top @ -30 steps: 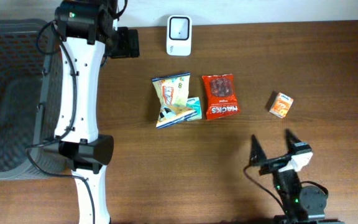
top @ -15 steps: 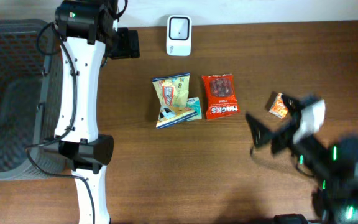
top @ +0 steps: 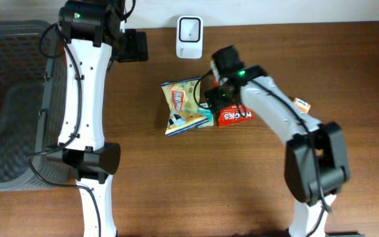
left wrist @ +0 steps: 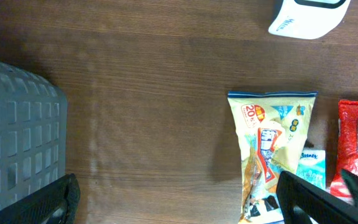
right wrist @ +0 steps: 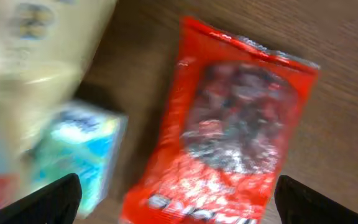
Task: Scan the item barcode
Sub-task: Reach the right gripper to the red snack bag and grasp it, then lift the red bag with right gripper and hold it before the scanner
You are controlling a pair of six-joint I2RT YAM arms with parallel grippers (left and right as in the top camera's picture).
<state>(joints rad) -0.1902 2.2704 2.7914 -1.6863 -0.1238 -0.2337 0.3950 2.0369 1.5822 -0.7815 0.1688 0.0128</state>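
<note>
Red snack packet (top: 232, 118) lies flat on the wooden table (top: 176, 191), just right of the middle, its upper part hidden under the right arm. From the left: a grey mesh basket (top: 5, 99) sits at the far left. The left gripper (left wrist: 176, 199) hangs near it over bare wood, fingers spread wide and holding nothing. A white scanner (top: 189, 28) stands at the far edge. Below it a yellow chip bag (top: 181, 105) lies touching a small teal box (top: 206, 117), which sits just beside the red packet. The right gripper (right wrist: 176, 193) hovers above that packet — fingers spread wide, one on the teal box's side, the other past the packet's opposite edge — and the blurred wrist view does not show whether it touches. A small orange box (top: 301, 104) peeks out beyond the arm.
</note>
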